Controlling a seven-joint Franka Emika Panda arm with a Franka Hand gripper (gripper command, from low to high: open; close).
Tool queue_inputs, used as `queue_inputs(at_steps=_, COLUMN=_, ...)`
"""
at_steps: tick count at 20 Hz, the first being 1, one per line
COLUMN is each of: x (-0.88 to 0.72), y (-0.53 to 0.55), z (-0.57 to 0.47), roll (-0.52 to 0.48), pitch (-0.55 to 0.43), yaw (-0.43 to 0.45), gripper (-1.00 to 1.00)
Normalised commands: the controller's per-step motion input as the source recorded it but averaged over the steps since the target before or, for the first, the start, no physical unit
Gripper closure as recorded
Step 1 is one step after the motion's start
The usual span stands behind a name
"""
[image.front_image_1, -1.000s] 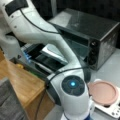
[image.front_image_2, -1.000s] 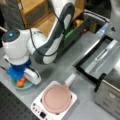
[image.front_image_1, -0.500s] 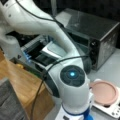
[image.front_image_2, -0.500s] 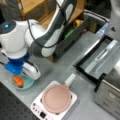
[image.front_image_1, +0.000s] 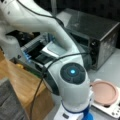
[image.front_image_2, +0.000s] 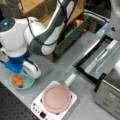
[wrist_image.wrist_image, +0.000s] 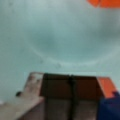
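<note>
Carrot (image.front_image_2: 18, 80) lies in bowl (image.front_image_2: 28, 84) at table's left edge; gripper (wrist_image.wrist_image: 71, 82), fingers together and empty, should open and shift over the carrot before descending.

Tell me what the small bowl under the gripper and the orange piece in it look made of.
The bowl: likely plastic, an even pale teal with a dull, soft sheen. The orange piece: possibly a toy carrot in plastic or rubber, uniform saturated colour; unclear. The gripper sits just above the bowl's floor in the wrist view.

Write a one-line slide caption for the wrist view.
Gripper close above the pale teal bowl, an orange carrot-like piece at the view's top right edge.
</note>
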Motion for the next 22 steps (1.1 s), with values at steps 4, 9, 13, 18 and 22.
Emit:
queue_inputs(at_steps=4, x=-0.04, y=0.07, z=0.05, roll=-0.108, pitch=0.027, yaw=-0.012, gripper=1.0)
queue_inputs(at_steps=9, x=-0.04, y=0.07, z=0.01, roll=-0.055, pitch=-0.006, yaw=0.033, gripper=-1.0)
queue_inputs(at_steps=13, x=-0.04, y=0.06, z=0.0, roll=-0.062, pitch=-0.016, yaw=0.039, gripper=-1.0)
queue_inputs(at_steps=18, x=-0.01, y=0.05, z=0.01, roll=-0.073, pitch=-0.019, yaw=0.05, gripper=-1.0)
queue_inputs(at_steps=22, x=0.04, y=0.04, z=0.06, roll=-0.098, pitch=-0.016, yaw=0.064, gripper=-1.0)
